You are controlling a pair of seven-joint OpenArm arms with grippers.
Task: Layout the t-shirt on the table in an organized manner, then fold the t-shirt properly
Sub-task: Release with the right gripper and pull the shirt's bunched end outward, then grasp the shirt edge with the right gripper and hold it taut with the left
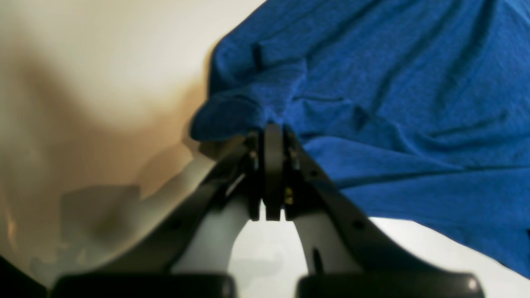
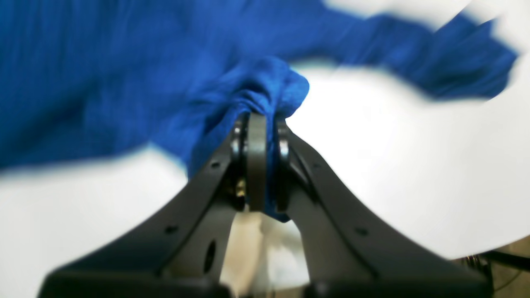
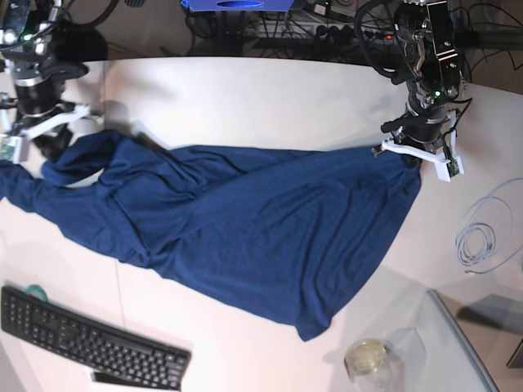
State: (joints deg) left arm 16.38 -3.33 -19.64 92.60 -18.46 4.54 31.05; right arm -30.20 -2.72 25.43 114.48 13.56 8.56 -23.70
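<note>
We have the t-shirt (image 3: pixel 245 220) stretched across the table (image 3: pixel 270 98), one corner trailing toward the front edge. The left gripper (image 1: pixel 273 128) and right gripper (image 2: pixel 258 118) each pinch bunched cloth (jaws clamped tight), so we judge an even outward pull flattens it best.

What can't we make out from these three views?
- Base view: the right gripper and left gripper fingertips are hidden by their own arms and the t-shirt.
- Right wrist view: motion blur smears the shirt, so its folds are unreadable.
- Left wrist view: the table is out of focus.
- No view shows collar or hem clearly.
</note>
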